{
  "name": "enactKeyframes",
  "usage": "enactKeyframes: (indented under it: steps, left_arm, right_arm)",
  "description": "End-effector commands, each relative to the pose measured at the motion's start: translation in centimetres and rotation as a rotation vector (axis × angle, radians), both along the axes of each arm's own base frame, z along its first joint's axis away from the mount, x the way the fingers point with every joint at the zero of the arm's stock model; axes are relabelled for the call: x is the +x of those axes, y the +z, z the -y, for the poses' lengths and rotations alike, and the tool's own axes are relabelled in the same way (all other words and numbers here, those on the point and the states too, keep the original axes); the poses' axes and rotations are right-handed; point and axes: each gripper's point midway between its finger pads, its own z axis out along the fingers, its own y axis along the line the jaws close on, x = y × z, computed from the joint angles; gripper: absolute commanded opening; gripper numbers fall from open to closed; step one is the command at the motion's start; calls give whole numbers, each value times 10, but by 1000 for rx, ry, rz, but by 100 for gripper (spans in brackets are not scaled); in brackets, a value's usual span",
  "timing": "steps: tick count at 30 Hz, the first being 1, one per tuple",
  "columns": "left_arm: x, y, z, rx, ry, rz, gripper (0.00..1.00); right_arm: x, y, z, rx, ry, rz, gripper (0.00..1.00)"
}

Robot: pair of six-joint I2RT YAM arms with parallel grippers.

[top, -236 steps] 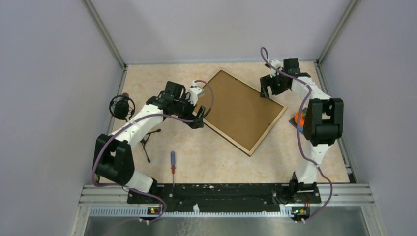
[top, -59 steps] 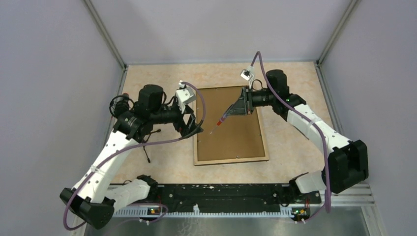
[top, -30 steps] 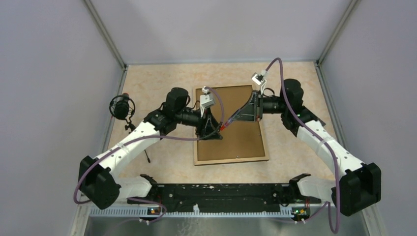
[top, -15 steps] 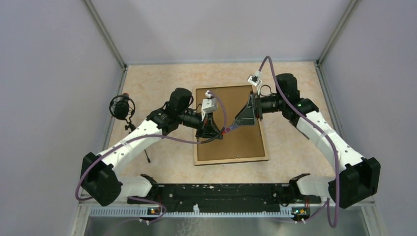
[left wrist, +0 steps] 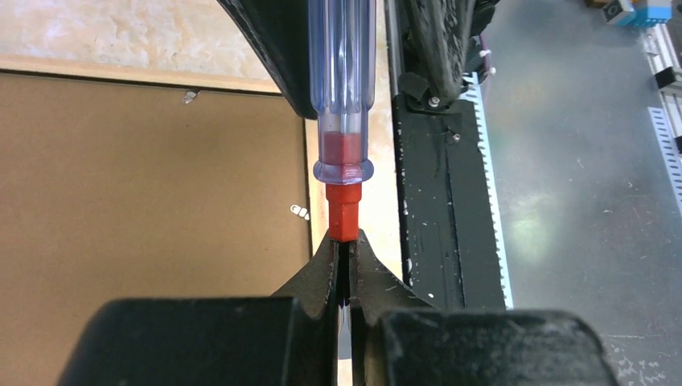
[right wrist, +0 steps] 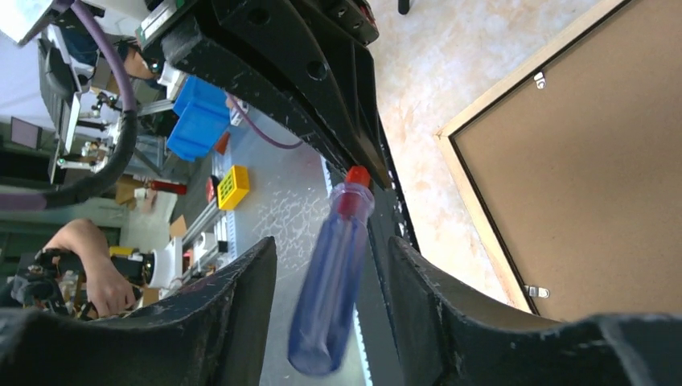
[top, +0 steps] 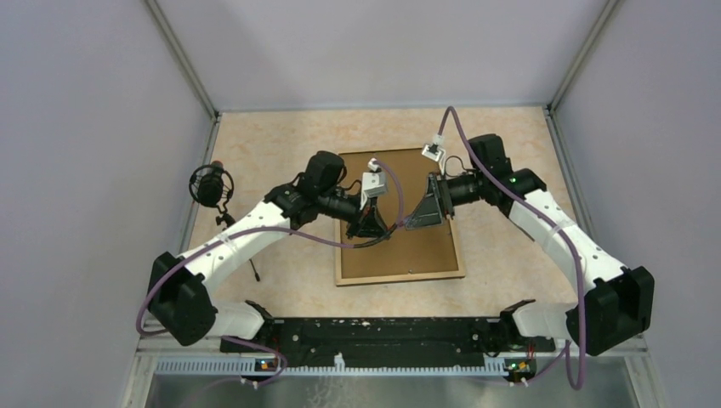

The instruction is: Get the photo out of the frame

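The frame (top: 400, 255) lies back up on the table, its brown board back (left wrist: 145, 177) facing me and small metal clips (left wrist: 299, 211) along its edge. The photo is hidden under that board. Above the frame, my left gripper (top: 380, 228) is shut on the thin shaft of a screwdriver (left wrist: 341, 80), just below its red collar (left wrist: 344, 213). The clear blue handle (right wrist: 334, 281) points into my right gripper (right wrist: 330, 245), which is open, with a gap on each side of the handle. The handle looks blurred in the right wrist view.
A black round device on a small tripod (top: 211, 185) stands at the table's left edge. Grey walls close in the left, back and right sides. The black mounting rail (top: 383, 331) runs along the near edge.
My left gripper has shut on the screwdriver's shaft. My right gripper has let go of the handle and is now closing around it again. Both wrists moved a long way over the frame.
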Motion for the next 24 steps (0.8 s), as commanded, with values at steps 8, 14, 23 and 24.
enactKeyframes:
  steps: [8, 14, 23, 24]
  left_arm:
    - [23, 5, 14, 49, 60, 55, 0]
    - [18, 5, 16, 46, 39, 47, 0]
    - [17, 7, 21, 47, 22, 59, 0]
    - [18, 7, 21, 49, 26, 61, 0]
  right_arm:
    - [19, 0, -11, -52, -26, 38, 36]
    - [22, -4, -12, -62, -39, 38, 31]
    - [18, -8, -16, -51, -17, 12, 31]
    - [17, -9, -16, -52, -17, 8, 31]
